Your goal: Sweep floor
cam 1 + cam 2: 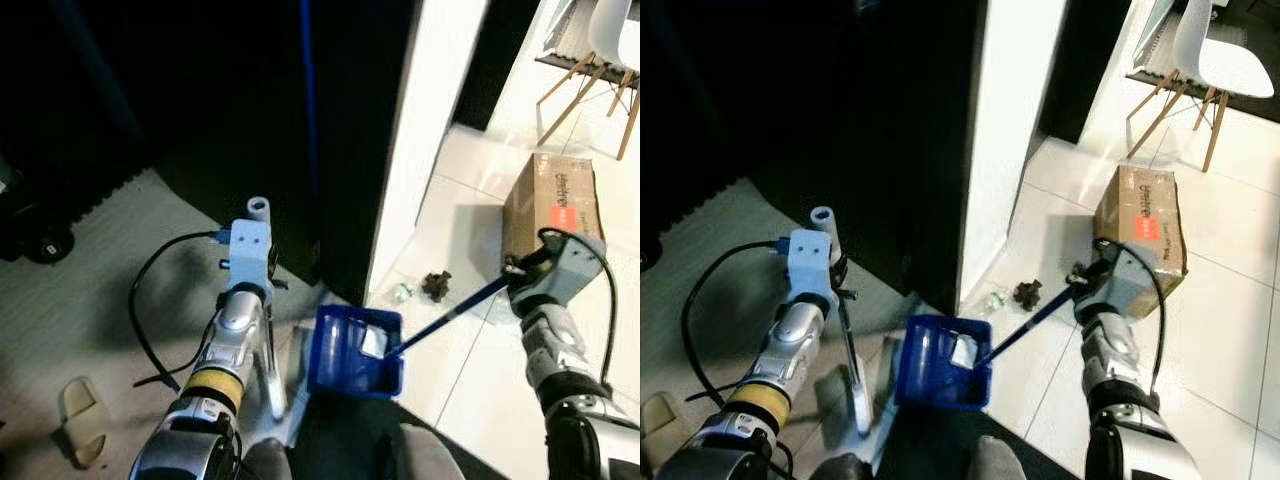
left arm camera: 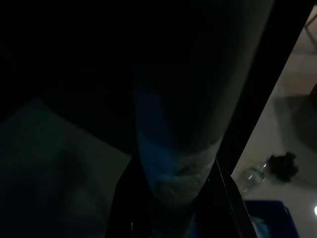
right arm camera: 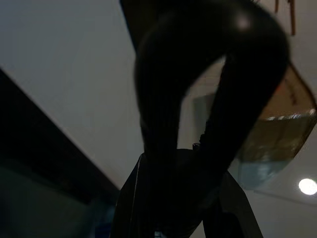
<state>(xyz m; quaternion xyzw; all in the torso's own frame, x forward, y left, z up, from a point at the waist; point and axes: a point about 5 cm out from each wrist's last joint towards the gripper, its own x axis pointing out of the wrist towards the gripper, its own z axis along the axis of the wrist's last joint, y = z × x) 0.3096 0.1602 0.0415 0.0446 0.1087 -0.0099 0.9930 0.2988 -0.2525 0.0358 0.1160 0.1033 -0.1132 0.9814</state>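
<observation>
left eye view has my right gripper out over the white tile floor, its jaws clamped on the top end of the dustpan's blue handle. that handle slants down and away from the jaws toward my left, ending at the blue dustpan, where a pale scrap lies at the handle's tip. in the right wrist view a glossy black loop sits between my fingers, very close to the lens.

my left gripper is up on my left side, level with the dustpan's back edge, and the left wrist view shows its fingers pressed on either side of a thick bluish pole. the broom's long handle runs down from that spot to the floor left of the dustpan.

between the right jaws and the dustpan, on the tile, lie a dark crumpled clump and a small clear bottle, near each other and just beside the white doorpost. a cardboard box sits just beyond the right jaws, and a white chair stands well past it. outside the left jaws, a tan slipper rests on the grey mat.
</observation>
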